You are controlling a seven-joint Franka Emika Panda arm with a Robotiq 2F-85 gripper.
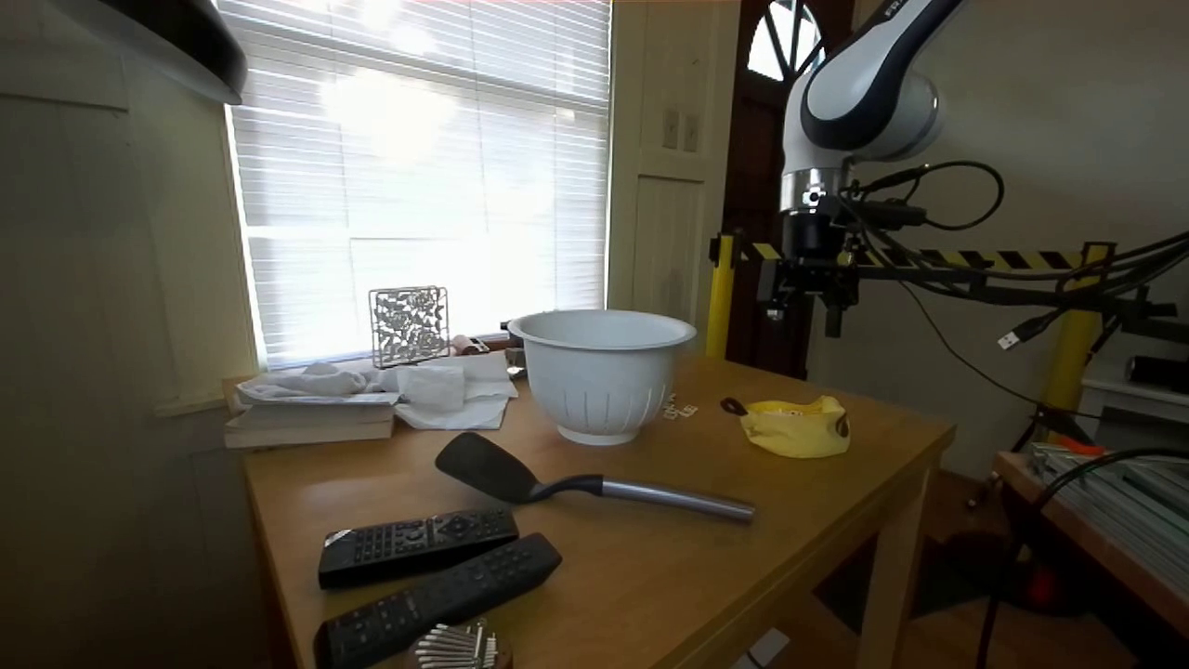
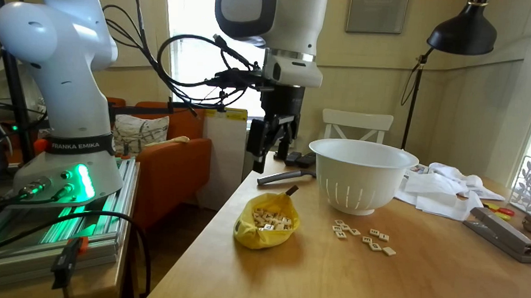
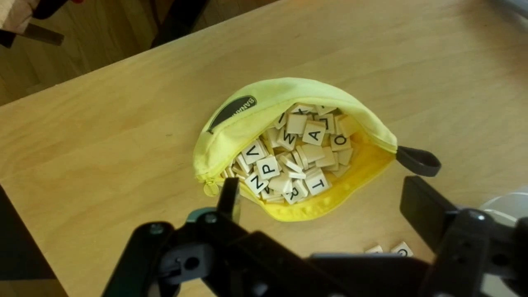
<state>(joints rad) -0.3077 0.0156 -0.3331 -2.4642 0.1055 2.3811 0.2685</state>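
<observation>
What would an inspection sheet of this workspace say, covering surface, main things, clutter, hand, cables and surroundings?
Surface: light wooden table, grain faintly visible.
Main things: yellow pouch, lying open, with letter tiles inside.
Clutter: loose tiles near the white colander; spatula, two black remotes, stapler, white paper or cloth.
Hand: open, empty, above the yellow pouch, not touching it.
Cables: black cables loop beside the arm; one plug hangs unconnected.
Surroundings: window blinds, black lamp, orange armchair, striped barrier tape.
</observation>
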